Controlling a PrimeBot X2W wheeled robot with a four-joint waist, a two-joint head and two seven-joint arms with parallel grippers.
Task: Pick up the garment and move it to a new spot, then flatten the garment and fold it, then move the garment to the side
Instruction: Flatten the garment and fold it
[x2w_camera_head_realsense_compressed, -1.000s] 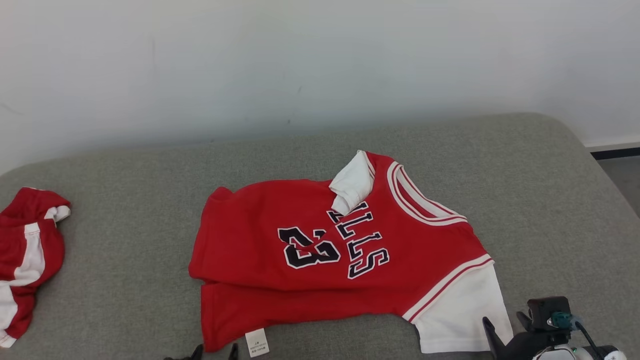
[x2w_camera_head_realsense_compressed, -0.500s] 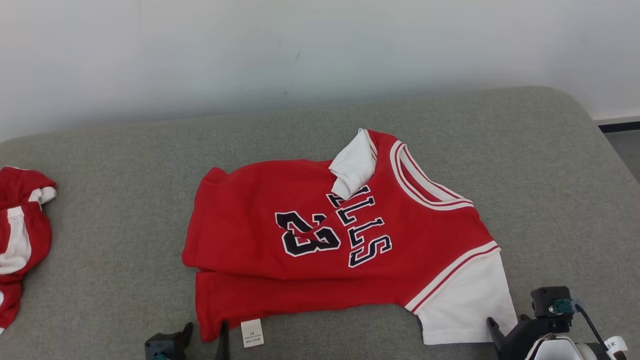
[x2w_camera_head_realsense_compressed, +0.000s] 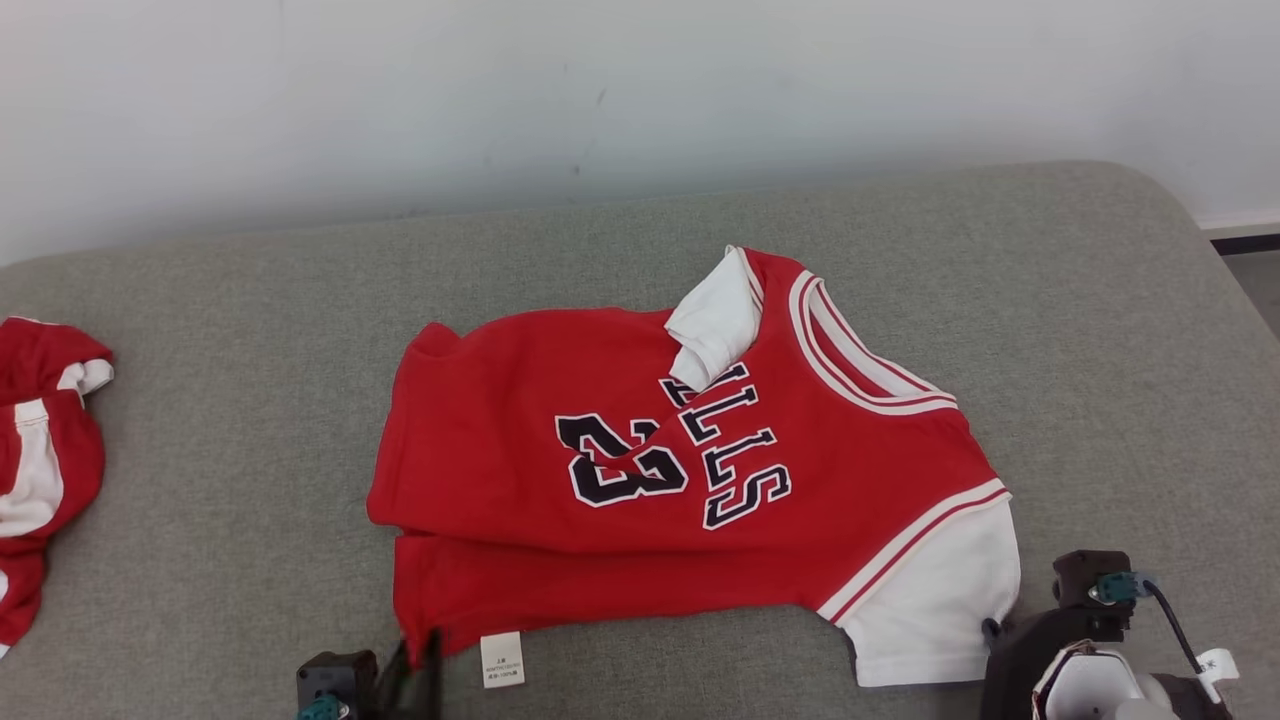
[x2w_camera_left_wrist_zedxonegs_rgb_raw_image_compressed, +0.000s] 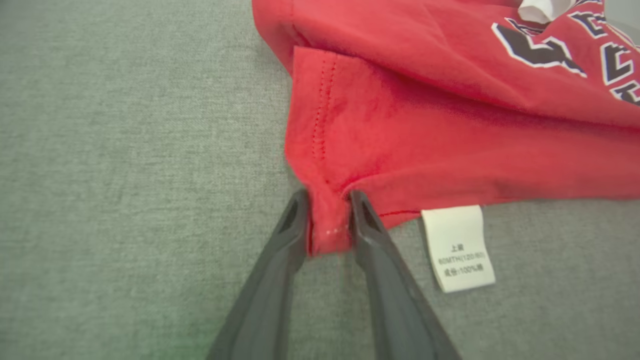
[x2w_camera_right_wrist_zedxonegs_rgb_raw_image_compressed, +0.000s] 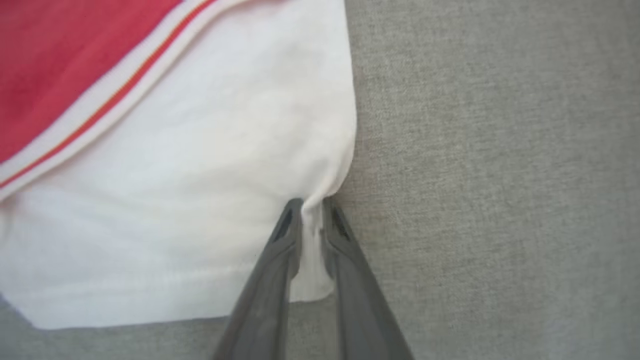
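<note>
Lying crosswise, jersey neck right, hem left

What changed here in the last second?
Both grippers reached forward and closed: the left gripper on the hem corner of the red jersey, the right gripper on its white sleeve. The jersey still lies on the grey cushion; the other red garment is untouched.

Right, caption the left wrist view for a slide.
Left gripper, jaws pinching the red jersey by its hem corner, white label alongside.
</note>
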